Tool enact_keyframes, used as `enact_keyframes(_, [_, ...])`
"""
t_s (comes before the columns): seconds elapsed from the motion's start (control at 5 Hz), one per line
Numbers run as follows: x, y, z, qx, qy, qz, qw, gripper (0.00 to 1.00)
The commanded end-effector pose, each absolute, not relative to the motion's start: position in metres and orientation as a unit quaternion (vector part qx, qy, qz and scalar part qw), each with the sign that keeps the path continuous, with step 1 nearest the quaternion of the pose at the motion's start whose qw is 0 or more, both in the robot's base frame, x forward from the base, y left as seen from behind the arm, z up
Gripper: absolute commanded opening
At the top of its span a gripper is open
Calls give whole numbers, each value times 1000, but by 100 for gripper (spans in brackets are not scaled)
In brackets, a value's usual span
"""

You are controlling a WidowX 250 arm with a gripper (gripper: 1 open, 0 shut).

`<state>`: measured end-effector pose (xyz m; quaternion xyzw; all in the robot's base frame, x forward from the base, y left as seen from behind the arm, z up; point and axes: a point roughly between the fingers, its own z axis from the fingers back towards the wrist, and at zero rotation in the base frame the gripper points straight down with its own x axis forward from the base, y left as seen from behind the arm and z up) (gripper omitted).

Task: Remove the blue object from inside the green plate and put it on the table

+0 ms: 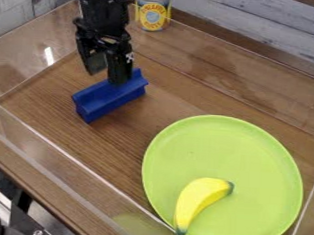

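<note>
The blue object (107,96), a dark blue long block, lies on the brown table (202,92) left of centre, outside the green plate (223,179). That plate sits at the lower right and holds only a yellow banana (200,202). My black gripper (105,66) hangs open just above the block's far end, with its fingers pointing down. The fingertips are close to the block's top, and I cannot tell whether they touch it.
Clear acrylic walls (44,153) edge the table on all sides. A yellow-labelled can (152,14) stands at the back behind the gripper.
</note>
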<state>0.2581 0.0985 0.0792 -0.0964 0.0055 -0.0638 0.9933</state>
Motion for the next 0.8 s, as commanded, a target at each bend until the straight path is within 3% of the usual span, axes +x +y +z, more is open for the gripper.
enact_keyframes(0.0, [261, 95, 81, -93, -6, -63, 994, 100])
enact_keyframes(0.6, [259, 83, 66, -94, 12, -71, 993, 100])
